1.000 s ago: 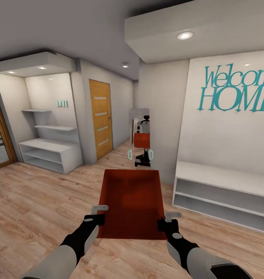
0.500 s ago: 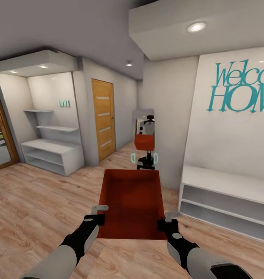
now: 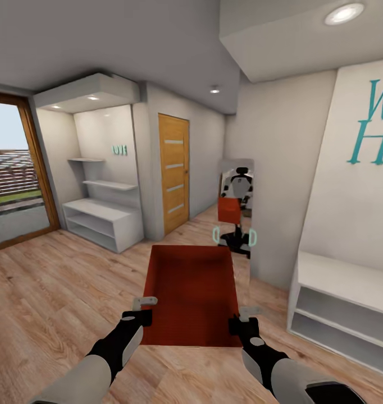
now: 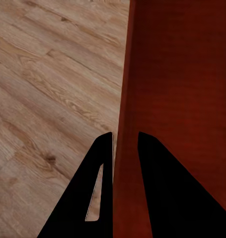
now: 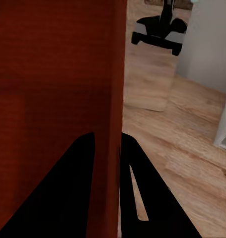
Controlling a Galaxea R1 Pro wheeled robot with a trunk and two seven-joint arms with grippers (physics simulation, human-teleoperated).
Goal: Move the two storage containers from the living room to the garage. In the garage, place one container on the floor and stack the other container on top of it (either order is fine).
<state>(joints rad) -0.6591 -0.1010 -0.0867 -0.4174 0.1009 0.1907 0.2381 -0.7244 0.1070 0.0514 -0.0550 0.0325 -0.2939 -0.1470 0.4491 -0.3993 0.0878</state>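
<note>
You carried 1 bin (image 3: 192, 294) through the hallway, left pincer (image 4: 125, 148) and right pincer (image 5: 109, 146) each clamped on a side wall. Thin walls could have slipped in a sharp turn, or the bin clipped the mirror (image 3: 236, 207).

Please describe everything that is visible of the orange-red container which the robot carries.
The storage container is an orange-red rectangular bin with thin low walls and a flat bottom, empty as far as shown. It is held level above the wood plank floor, long axis pointing forward. The left gripper clamps its left wall and the right gripper its right wall, jaws astride each wall. A mirror ahead reflects it.
</note>
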